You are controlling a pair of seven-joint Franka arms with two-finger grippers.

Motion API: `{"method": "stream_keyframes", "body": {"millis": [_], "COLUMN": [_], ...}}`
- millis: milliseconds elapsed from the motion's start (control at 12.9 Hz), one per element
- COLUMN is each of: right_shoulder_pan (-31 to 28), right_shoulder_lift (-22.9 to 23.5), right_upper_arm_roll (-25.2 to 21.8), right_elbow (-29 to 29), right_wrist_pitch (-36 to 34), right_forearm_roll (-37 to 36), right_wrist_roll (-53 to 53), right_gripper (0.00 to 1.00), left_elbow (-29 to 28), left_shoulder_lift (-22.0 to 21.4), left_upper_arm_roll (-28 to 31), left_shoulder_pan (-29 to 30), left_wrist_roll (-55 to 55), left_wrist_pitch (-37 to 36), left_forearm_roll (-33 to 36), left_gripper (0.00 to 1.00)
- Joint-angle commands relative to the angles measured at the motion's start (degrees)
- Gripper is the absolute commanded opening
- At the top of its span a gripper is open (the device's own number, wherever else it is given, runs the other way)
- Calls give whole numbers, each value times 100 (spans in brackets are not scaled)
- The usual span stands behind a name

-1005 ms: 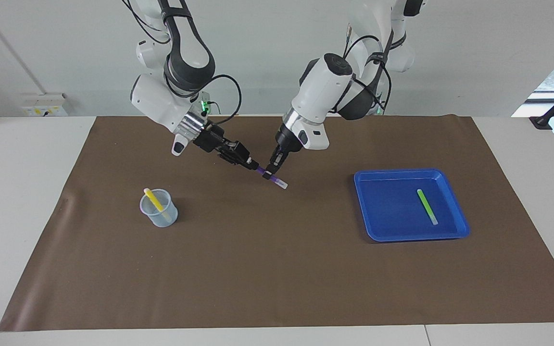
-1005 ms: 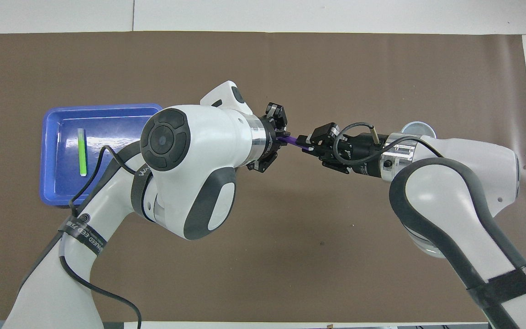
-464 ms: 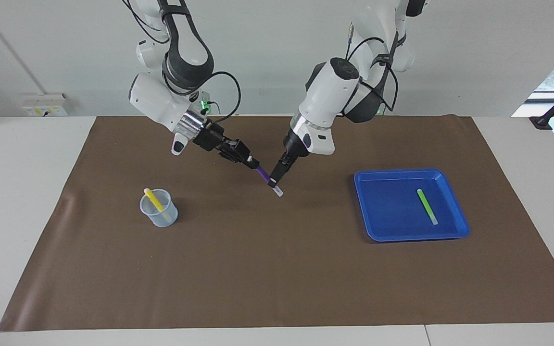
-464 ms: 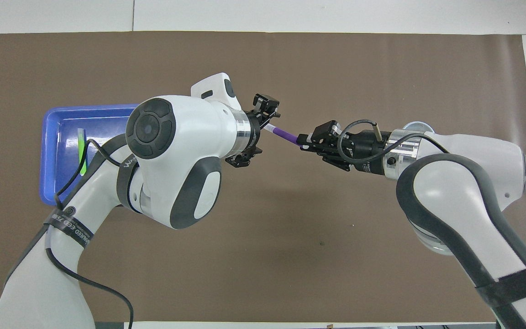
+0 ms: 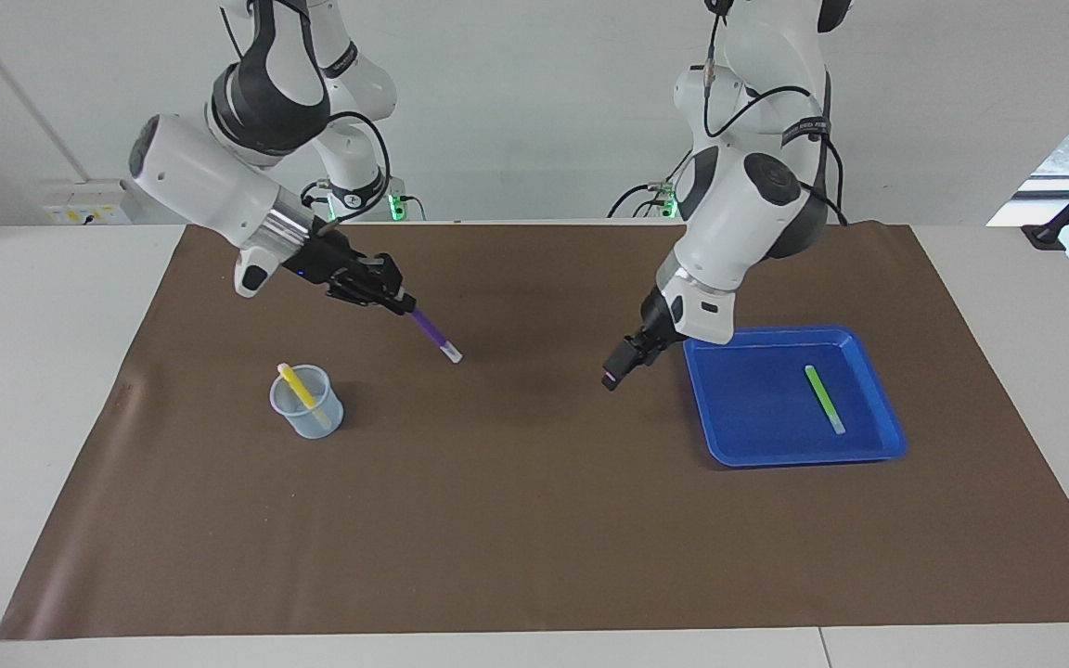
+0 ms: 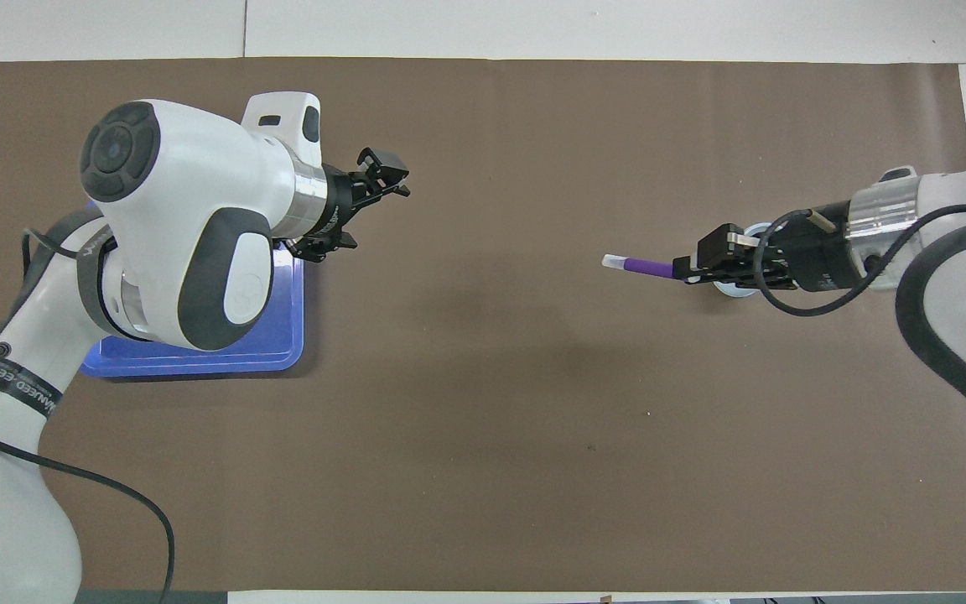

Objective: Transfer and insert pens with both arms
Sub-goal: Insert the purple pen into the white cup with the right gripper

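My right gripper (image 5: 402, 303) is shut on the purple pen (image 5: 432, 335) and holds it in the air, pale end slanting down, over the mat close to the clear cup (image 5: 308, 404). The yellow pen (image 5: 296, 384) stands in that cup. In the overhead view the right gripper (image 6: 688, 270) and purple pen (image 6: 646, 267) cover most of the cup (image 6: 734, 289). My left gripper (image 5: 615, 365) is open and empty, raised beside the blue tray (image 5: 757, 459); it also shows in the overhead view (image 6: 384, 172). The light green pen (image 5: 824, 399) lies in the tray.
A brown mat (image 5: 534, 520) covers the table. In the overhead view the left arm hides most of the blue tray (image 6: 286, 335) and the green pen.
The left gripper has let go of the purple pen and drawn back toward the tray. The right gripper has carried the pen toward the cup.
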Motion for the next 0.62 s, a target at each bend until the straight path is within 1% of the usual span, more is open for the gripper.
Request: {"method": "stream_keyframes", "body": {"millis": [0,77,155,232,309,464,541], "right_shoulder_pan": [-458,-459,-372,-267,-170,-204,-213], "right_shoulder_lift": [528,573,564,521,494,512,520], "right_upper_arm_roll": [66,66,66,101,101,92,92], "right_elbow": [1171,1261,1184,1009,850,586,463], "right_wrist_pitch": [-977,-963,-788,-491,-288,73,170], "right_forearm_roll": [-1561,-2160,-2888,-3478,-3728,-3757,-3748], "right_wrist_roll": [-886,-1360,-1791,-1978,-1998,-2007,-1998], "right_gripper": [0,0,0,0,0,0,0], "left_elbow": [-582,-784,-977,-1101,-1172,-1260,-1269], "left_shoulder_lift": [-323,-394,-482,-526,-527,-518,-483], "left_upper_arm_roll": [-31,-31,-31,-31,-31,-40,-40], "left_shoulder_pan": [474,659,870,1089,1248,1521,1679], "left_wrist_roll": [1435,2067,2639,3106,3459,3952,4233], "left_wrist_pitch": [-45,-18,-1,-1,-1,43,78], "left_forearm_roll": [55,63,63,63,177,834,967], "left_gripper": [100,100,100,100,100,100,100]}}
